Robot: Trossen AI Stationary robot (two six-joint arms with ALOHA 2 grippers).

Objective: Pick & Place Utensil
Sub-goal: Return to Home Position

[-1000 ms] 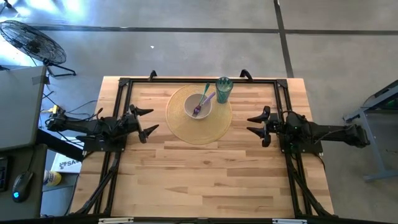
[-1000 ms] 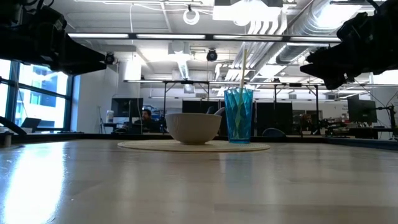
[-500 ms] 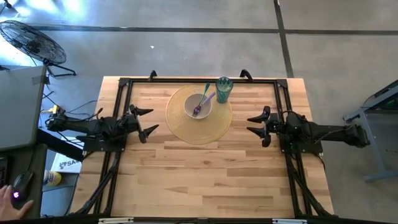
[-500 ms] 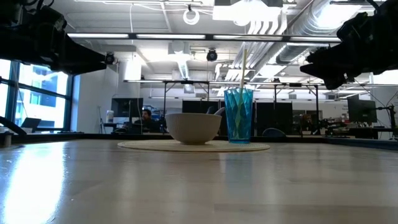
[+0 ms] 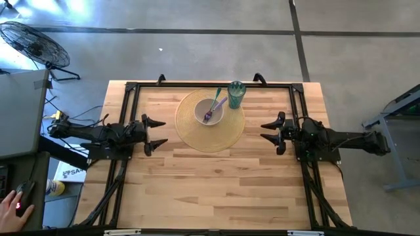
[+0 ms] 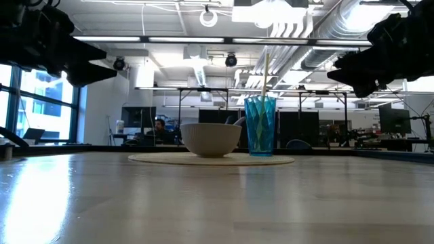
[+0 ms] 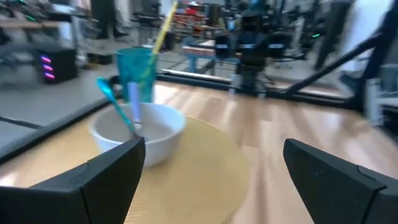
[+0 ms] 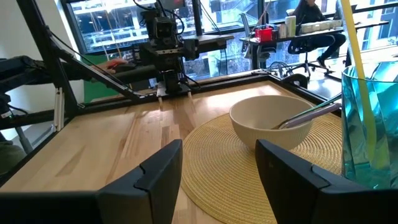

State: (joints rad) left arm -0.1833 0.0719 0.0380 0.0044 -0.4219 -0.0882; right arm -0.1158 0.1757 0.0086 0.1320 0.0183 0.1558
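Tableware, as we find it: white bowl (image 5: 199,115) on the round mat (image 5: 210,141), with the purple fork (image 5: 213,111) lying inside it beside a teal utensil (image 7: 111,98). The blue cup (image 5: 236,101) stands upright on the mat just beside the bowl, and the yellow straw (image 6: 265,74) stands in the cup.

Left gripper (image 5: 161,132): over the left side of the table (image 5: 216,190), close to the mat's edge, fingers spread, holding nothing.

Right gripper (image 5: 264,130): over the right side, near the mat's edge, fingers spread, empty.

Status, in our judgement: every placement looks done. We count only the arms' retreat to rest as outstanding.
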